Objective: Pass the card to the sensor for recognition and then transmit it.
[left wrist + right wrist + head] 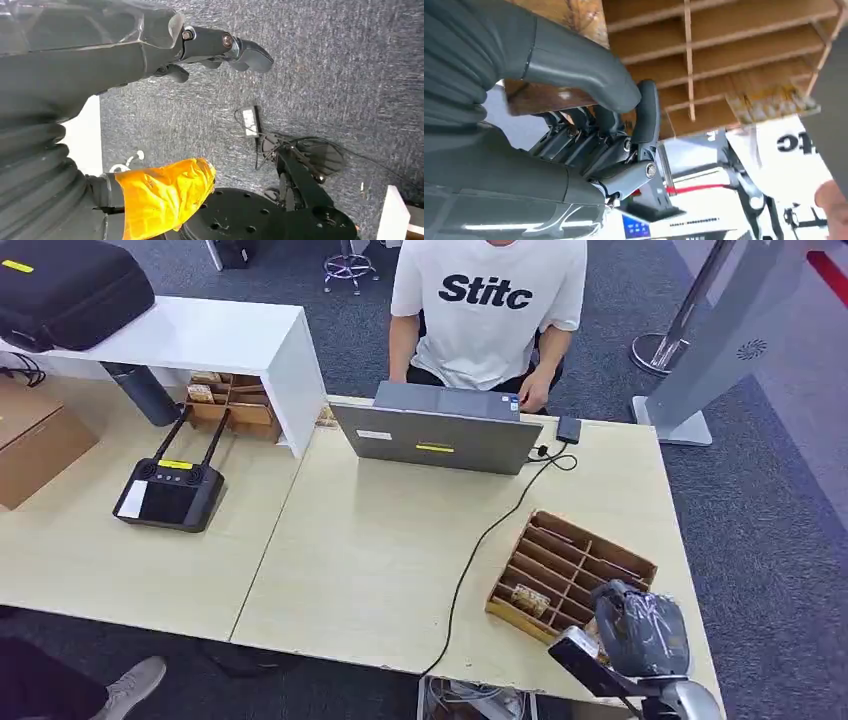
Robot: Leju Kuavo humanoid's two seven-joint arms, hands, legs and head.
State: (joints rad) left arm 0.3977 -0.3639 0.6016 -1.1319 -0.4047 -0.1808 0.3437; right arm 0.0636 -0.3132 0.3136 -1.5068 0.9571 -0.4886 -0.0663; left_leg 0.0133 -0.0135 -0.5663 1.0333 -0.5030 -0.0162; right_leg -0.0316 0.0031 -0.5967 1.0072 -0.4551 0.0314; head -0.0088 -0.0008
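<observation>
Early stage, I'd judge: nothing presented to a sensor or handed to the person (487, 300) behind the laptop (440, 438) yet. Right hand (632, 628) is at the wooden divider tray (620, 562) near the table's (370, 560) front right corner, fingers (646, 112) curled in; can't tell if they hold a card. Cards (529, 600) sit in the tray's front slot. Left hand (210, 47) hangs over the floor, holding nothing, fingers loosely apart.

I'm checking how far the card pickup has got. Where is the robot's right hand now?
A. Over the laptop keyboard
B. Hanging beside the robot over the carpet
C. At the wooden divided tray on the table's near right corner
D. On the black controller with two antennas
C: the right hand is at the near edge of the wooden divided tray, whose slots fill the right wrist view behind the fingers.
</observation>
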